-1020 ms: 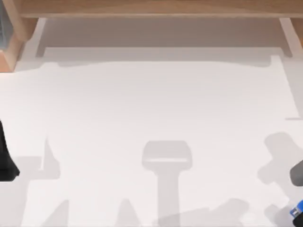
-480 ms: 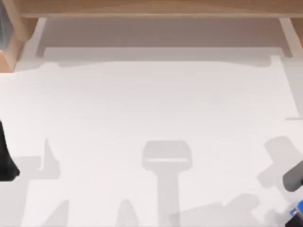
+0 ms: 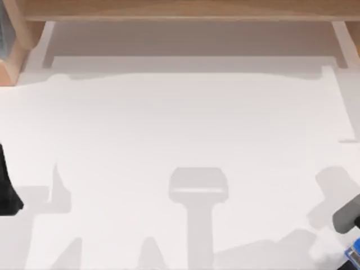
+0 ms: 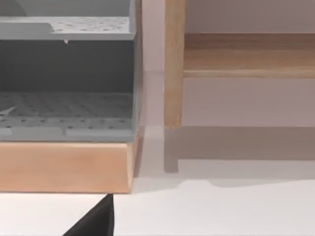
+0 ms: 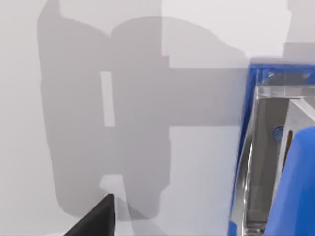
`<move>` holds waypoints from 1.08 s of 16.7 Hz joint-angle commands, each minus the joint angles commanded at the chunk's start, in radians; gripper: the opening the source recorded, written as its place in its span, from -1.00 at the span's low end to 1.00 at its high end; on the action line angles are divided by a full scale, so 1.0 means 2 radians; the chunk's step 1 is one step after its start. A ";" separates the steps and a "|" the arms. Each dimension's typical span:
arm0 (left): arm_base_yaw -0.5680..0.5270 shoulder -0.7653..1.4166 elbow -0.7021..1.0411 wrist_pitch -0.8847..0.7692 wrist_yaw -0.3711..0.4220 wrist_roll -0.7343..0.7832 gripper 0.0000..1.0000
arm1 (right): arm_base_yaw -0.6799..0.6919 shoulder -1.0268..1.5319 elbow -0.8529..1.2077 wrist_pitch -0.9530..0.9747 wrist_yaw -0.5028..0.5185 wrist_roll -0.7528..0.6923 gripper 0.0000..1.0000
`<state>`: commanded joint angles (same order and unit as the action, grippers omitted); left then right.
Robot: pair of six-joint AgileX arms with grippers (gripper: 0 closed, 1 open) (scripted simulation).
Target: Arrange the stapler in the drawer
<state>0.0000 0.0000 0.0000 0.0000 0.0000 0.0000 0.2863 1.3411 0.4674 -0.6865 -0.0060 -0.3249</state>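
1. The stapler (image 3: 354,256) sits at the near right corner of the white table (image 3: 180,129), cut off by the top view's edge; in the right wrist view its blue body (image 5: 275,157) with the grey metal channel looks to run lengthwise away from that camera.
2. The right arm (image 3: 347,215) hangs just beside it; whether its claw is open or closed I cannot tell.
3. The left arm (image 3: 7,188) is parked at the left edge, claw likewise unclear.
4. Farthest off stand the wooden frame (image 3: 180,10) and, at far left, a grey drawer (image 4: 66,83).

Bright blue stapler (image 5: 275,162) with silvery metal, white table (image 3: 180,129), tan wood frame (image 4: 174,64), grey perforated shelf (image 4: 66,105)
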 joint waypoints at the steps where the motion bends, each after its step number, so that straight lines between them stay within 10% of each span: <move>1: 0.000 0.000 0.000 0.000 0.000 0.000 1.00 | 0.000 0.000 0.000 0.000 0.000 0.000 0.85; 13: 0.000 0.000 0.000 0.000 0.000 0.000 1.00 | 0.000 0.000 0.000 0.000 0.000 0.000 -0.96; 18: 0.000 0.000 0.000 0.000 0.000 0.000 1.00 | 0.000 0.000 0.000 0.000 0.000 0.000 -1.00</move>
<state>0.0000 0.0000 0.0000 0.0000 0.0000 0.0000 0.2863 1.3411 0.4674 -0.6865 -0.0060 -0.3249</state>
